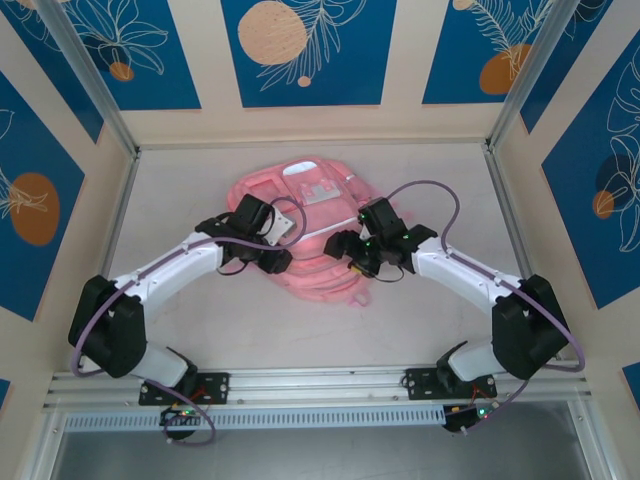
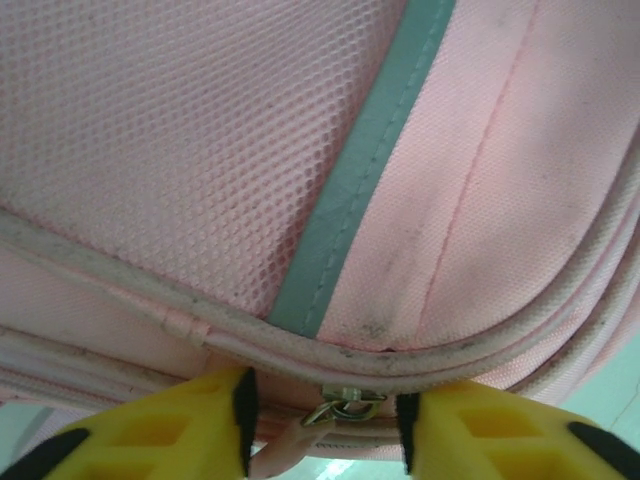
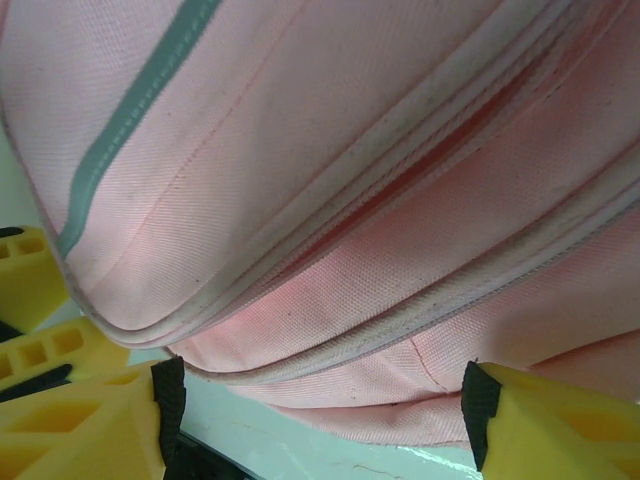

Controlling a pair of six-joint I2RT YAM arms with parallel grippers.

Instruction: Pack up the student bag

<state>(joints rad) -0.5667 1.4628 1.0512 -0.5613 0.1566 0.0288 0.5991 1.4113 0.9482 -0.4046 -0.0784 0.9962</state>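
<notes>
Left hand, spread around the tiny zipper pull of the pink backpack, may miss it; right hand is spread too.

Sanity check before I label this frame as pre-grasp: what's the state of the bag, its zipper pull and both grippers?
student bag: lying flat on the table, between the two arms.
zipper pull: hanging loose at the bag's seam, not pinched.
left gripper: open, jaws either side of the zipper pull.
right gripper: open wide, the bag's edge ahead of its jaws.
</notes>
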